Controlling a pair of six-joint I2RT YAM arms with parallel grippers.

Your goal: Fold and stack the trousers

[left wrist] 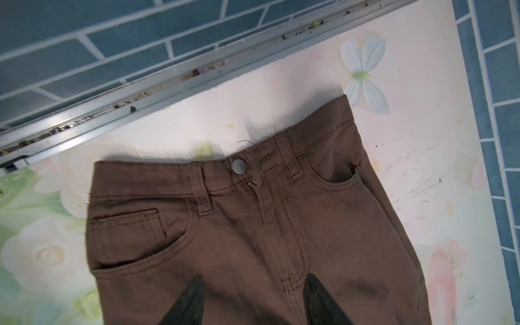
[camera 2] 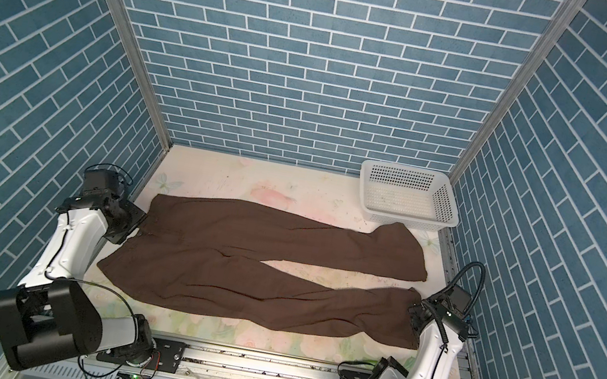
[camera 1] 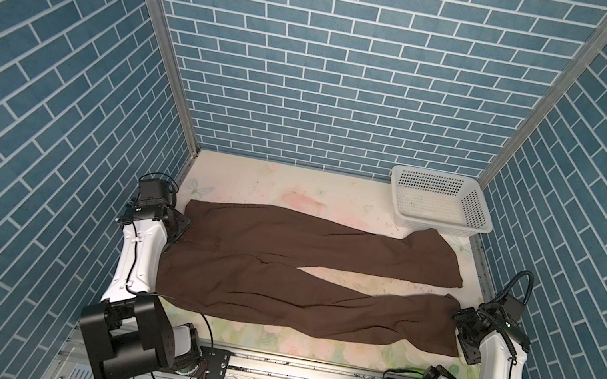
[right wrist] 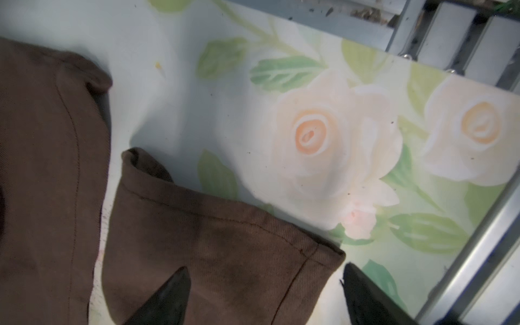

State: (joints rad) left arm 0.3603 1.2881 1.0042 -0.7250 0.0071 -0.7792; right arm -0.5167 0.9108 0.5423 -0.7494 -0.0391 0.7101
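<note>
Nearest the lens, the dark fingers [left wrist: 194, 301] of the left tool [left wrist: 256, 277] are seen spread apart over the front of the trousers [camera 1: 274, 295], below the fly. Nothing is clamped between them and the cloth lies flat beneath. Just ahead of this tool are the waistband [left wrist: 168, 177] and its metal button [left wrist: 239, 166].

The right tool [right wrist: 264, 267] is likewise released. Its fingers [right wrist: 168, 298] are set wide to either side of a hem [right wrist: 225, 213] corner, one over cloth, the other over the bare counter [right wrist: 309, 126].

The trousers are spread full length on the counter between the two tools, front side up, with the legs parted in a narrow V. No fold is judged to have been made. The laying-out appears done, while bringing leg onto leg, folding along the length and stacking are left. A white basket [camera 1: 475, 212] stands well beyond the right tool, just past the farther leg's hem.
</note>
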